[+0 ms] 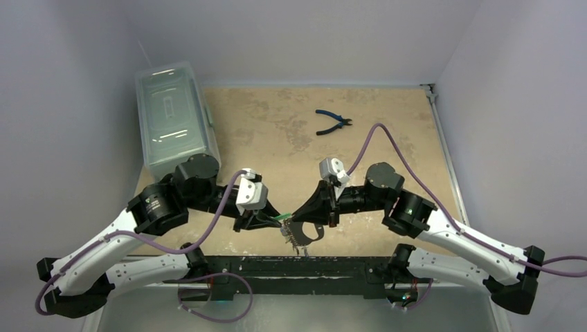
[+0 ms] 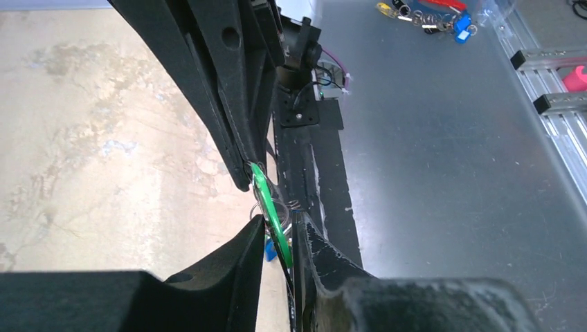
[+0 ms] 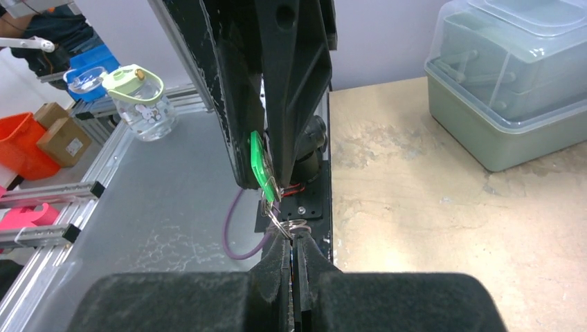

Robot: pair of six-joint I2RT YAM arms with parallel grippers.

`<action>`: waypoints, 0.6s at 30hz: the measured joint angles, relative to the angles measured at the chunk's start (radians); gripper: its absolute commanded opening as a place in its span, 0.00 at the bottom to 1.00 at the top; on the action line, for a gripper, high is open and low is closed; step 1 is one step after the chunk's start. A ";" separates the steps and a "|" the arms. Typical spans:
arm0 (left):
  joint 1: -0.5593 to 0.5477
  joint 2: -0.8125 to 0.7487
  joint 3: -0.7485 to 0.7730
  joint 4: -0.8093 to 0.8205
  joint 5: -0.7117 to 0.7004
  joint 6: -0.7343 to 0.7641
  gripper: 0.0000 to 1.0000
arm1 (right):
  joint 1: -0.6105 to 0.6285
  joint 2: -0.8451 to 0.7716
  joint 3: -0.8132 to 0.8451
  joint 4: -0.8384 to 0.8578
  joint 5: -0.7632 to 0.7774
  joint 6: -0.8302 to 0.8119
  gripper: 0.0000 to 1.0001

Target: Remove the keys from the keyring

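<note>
My two grippers meet tip to tip above the table's near edge. My left gripper [image 1: 273, 220] [image 2: 280, 232] is closing on a flat green key tag [image 2: 272, 211], which also shows in the right wrist view [image 3: 259, 164] and the top view [image 1: 280, 218]. My right gripper [image 1: 294, 220] [image 3: 293, 238] is shut on a thin silver wire ring [image 3: 296, 224] linked to the green tag. Several small keys [image 1: 297, 240] hang below the grippers, with a blue bit [image 2: 270, 250] among them. The keyring's pale oval loop is mostly hidden; only a thin curved rim [image 1: 315, 233] shows.
A clear plastic lidded box [image 1: 173, 117] [image 3: 512, 90] stands at the table's back left. Blue-handled pliers [image 1: 332, 122] lie at the back middle. A black base rail [image 1: 297, 266] runs along the near edge. A green-capped bottle [image 3: 142, 104] stands on the metal bench beyond.
</note>
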 measured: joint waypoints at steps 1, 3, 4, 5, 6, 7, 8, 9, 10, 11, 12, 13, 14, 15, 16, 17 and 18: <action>0.000 -0.004 0.007 0.000 -0.005 0.000 0.18 | 0.000 0.000 0.000 0.000 0.001 0.000 0.00; 0.000 -0.009 0.009 -0.002 -0.014 0.000 0.14 | 0.000 0.000 0.000 -0.002 0.007 0.000 0.00; 0.000 -0.010 0.009 -0.003 -0.019 -0.001 0.12 | 0.000 -0.002 0.000 -0.005 0.011 0.000 0.00; 0.000 -0.008 0.009 -0.003 -0.025 -0.002 0.10 | 0.000 -0.005 0.000 -0.007 0.015 0.001 0.00; 0.000 -0.007 0.009 -0.003 -0.030 -0.003 0.07 | 0.000 -0.008 0.000 -0.008 0.021 0.001 0.00; 0.000 -0.006 0.009 -0.002 -0.036 -0.004 0.03 | 0.000 -0.013 0.000 -0.008 0.026 0.002 0.00; 0.000 -0.005 0.009 -0.002 -0.041 -0.007 0.01 | 0.000 -0.018 0.000 -0.007 0.027 0.002 0.00; 0.000 -0.005 0.009 0.001 -0.047 -0.008 0.01 | 0.000 -0.021 0.000 -0.007 0.027 0.005 0.00; 0.000 -0.005 0.009 0.002 -0.051 -0.009 0.01 | 0.000 -0.025 0.000 -0.008 0.027 0.005 0.00; 0.000 -0.005 0.009 0.002 -0.056 -0.008 0.01 | 0.000 -0.028 0.000 -0.008 0.029 0.007 0.00; 0.000 -0.005 0.009 0.002 -0.061 -0.009 0.00 | 0.000 -0.030 0.000 -0.008 0.032 0.009 0.00; 0.000 -0.005 0.009 0.003 -0.065 -0.009 0.00 | 0.000 -0.031 0.000 -0.008 0.039 0.012 0.00; 0.000 -0.005 0.008 0.003 -0.069 -0.009 0.00 | 0.000 -0.031 0.000 -0.008 0.043 0.014 0.00; 0.000 -0.006 0.008 0.004 -0.074 -0.009 0.00 | 0.000 -0.031 0.000 -0.008 0.048 0.018 0.00; 0.000 -0.007 0.006 0.005 -0.079 -0.009 0.00 | 0.000 -0.031 0.000 -0.007 0.053 0.022 0.00; 0.000 -0.008 0.005 0.006 -0.082 -0.009 0.00 | 0.000 -0.032 0.000 -0.006 0.056 0.029 0.00; 0.000 -0.008 0.005 0.006 -0.086 -0.009 0.00 | 0.000 -0.032 -0.001 -0.006 0.061 0.032 0.00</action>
